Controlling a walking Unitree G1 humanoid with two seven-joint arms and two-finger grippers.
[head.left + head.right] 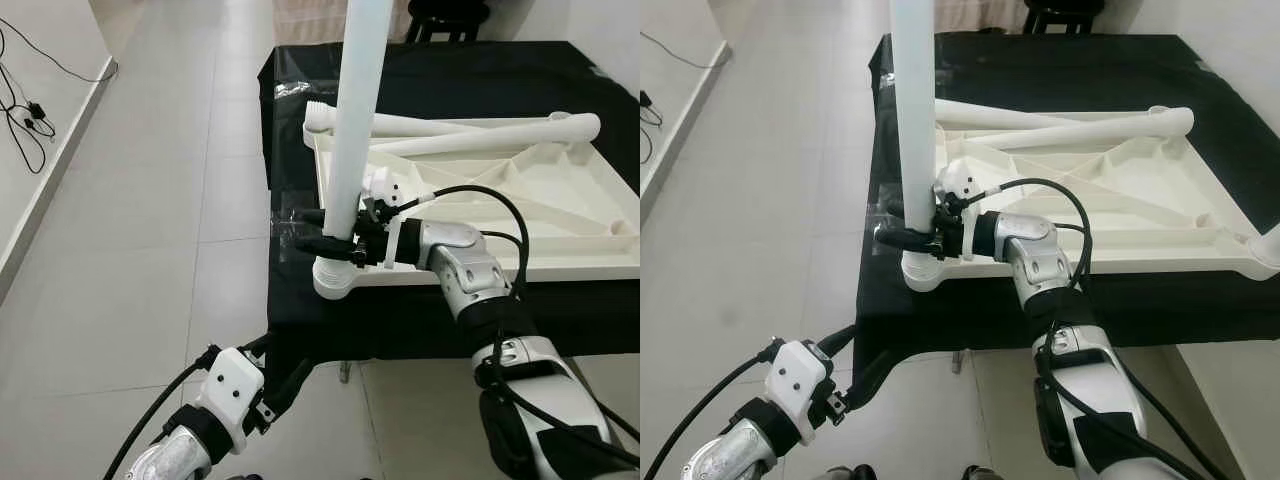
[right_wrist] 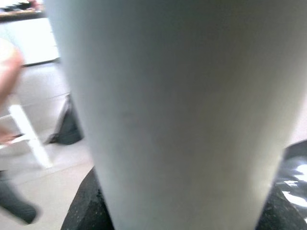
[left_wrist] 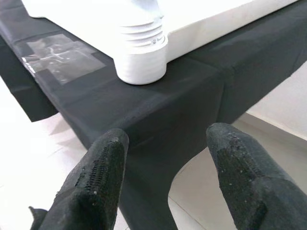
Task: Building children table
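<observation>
Children's tabletop [image 1: 560, 215] is laid upside down on the black-draped surface [image 1: 470, 70], ribs up. One white table leg [image 1: 352, 130] is stood upright in the near-left corner socket [image 1: 338, 277], long axis vertical. Right hand [image 1: 335, 240] is clamped around that leg just above the socket; in the right wrist view the leg [image 2: 177, 110] is seen pressed between the black fingers [image 2: 79, 211].

Two more legs [image 1: 480, 128] are lying flat across the far side of the tabletop, long axes roughly parallel to its far edge.

Left hand [image 3: 168, 182] is held open and empty, below and in front of the surface edge, with the socket straight ahead of its fingers.

Judged step: leg being seated or screwed into the socket. The move turns on the leg axis being kept in line with the socket; the right hand is the nearer one, already on it.
</observation>
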